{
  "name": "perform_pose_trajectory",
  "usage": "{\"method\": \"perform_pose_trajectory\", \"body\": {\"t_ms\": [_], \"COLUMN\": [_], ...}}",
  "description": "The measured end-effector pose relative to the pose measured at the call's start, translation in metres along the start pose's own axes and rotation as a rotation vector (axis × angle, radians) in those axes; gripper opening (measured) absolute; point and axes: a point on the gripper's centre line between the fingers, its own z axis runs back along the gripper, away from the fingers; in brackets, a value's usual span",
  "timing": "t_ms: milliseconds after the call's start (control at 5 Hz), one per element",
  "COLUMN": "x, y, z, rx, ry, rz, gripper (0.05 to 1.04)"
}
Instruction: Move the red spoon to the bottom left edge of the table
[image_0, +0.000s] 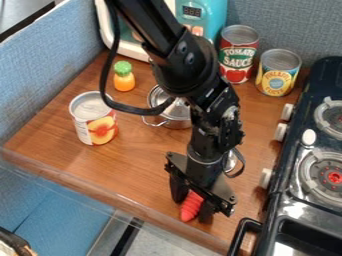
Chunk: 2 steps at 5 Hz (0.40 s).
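One red spoon (192, 203) is seen at the gripper (194, 208), near the table's (133, 167) front edge | whether it is gripped or merely straddled cannot be told | pot (177, 120) is partly hidden by arm (190, 75); peach can (93, 120) is placed near pot, upright.

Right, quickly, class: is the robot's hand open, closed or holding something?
Hand: at the spoon's ribbed red handle; whether open or closed on it can't be told.
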Motion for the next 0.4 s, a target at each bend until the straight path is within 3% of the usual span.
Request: {"method": "perform_pose_trajectory", "body": {"t_ms": [200, 400], "x": [0.0008, 0.0095], "y": [0.0007, 0.008], "z": [0.0007, 0.0046], "rx": [0.004, 0.014], "ry": [0.001, 0.008], "rz": [0.009, 0.049], "gripper": [0.427, 0.421]}}
